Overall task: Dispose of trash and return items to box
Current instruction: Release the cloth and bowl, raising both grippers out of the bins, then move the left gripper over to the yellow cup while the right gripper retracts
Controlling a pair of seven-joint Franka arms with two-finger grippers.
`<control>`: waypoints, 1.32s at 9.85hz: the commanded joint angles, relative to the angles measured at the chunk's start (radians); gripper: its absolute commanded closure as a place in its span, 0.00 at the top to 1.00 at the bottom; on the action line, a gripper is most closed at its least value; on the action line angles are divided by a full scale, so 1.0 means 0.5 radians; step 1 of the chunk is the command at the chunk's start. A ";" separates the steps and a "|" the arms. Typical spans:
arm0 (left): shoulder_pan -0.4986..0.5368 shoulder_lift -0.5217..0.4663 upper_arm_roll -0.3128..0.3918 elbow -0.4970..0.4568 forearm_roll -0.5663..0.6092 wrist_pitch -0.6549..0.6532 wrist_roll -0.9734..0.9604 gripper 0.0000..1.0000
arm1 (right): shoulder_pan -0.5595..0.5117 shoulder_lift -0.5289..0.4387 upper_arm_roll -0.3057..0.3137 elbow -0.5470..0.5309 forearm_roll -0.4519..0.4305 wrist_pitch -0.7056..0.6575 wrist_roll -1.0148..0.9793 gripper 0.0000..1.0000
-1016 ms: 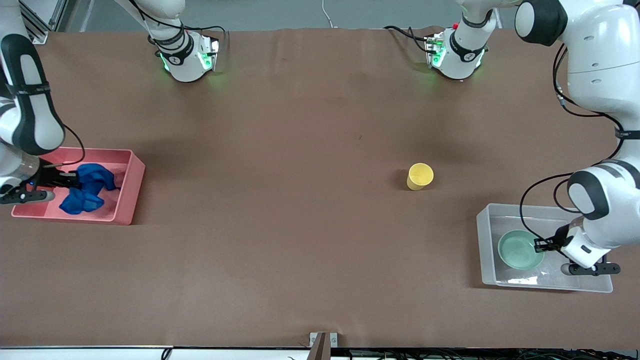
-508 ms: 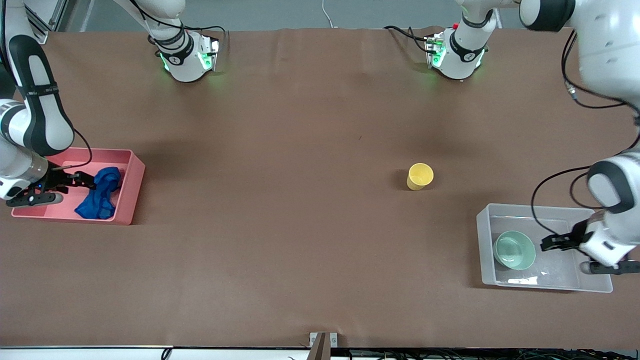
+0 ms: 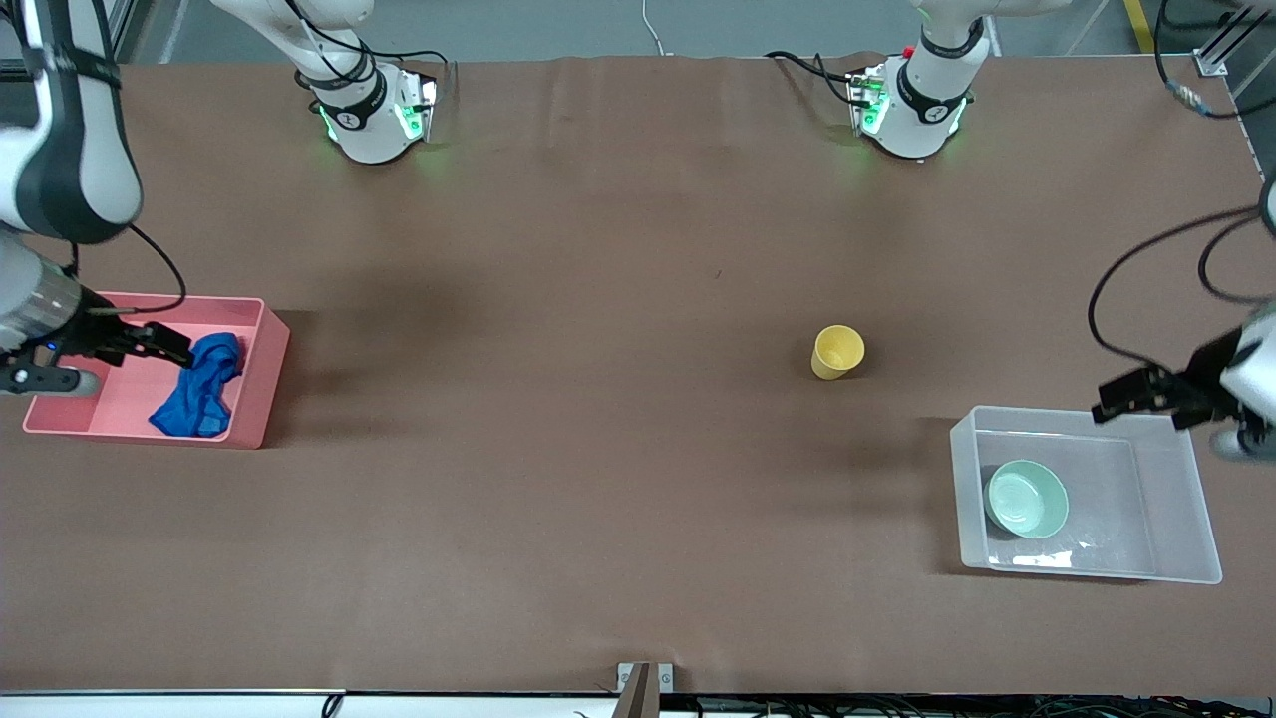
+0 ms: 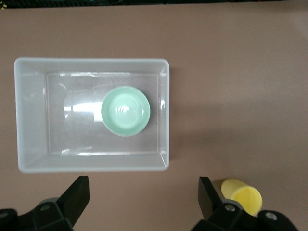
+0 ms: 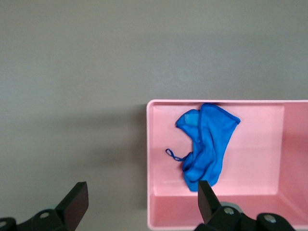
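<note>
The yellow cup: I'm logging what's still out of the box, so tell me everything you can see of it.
The yellow cup is small, plain and looks like plastic. It stands on the bare brown table, mouth up and empty, outside the clear box and farther from the front camera than it. Nothing touches it; the open left gripper hangs over the box's edge.

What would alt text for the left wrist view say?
A mint-green bowl sits inside a clear plastic box on a brown table. The open, empty left gripper hovers above, with a yellow cup beside one finger.
</note>
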 commanded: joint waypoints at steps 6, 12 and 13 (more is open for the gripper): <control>0.015 -0.508 -0.547 -1.406 0.221 0.890 -0.691 1.00 | 0.035 -0.125 -0.027 0.867 0.070 -1.141 0.178 1.00; 0.006 0.106 -0.719 -1.475 0.294 1.386 -0.688 1.00 | 0.176 -0.252 -0.150 0.701 0.028 -1.064 0.076 1.00; 0.006 0.164 -0.747 -1.478 0.303 1.386 -0.688 1.00 | 0.164 -0.252 -0.153 0.701 0.028 -1.064 0.025 1.00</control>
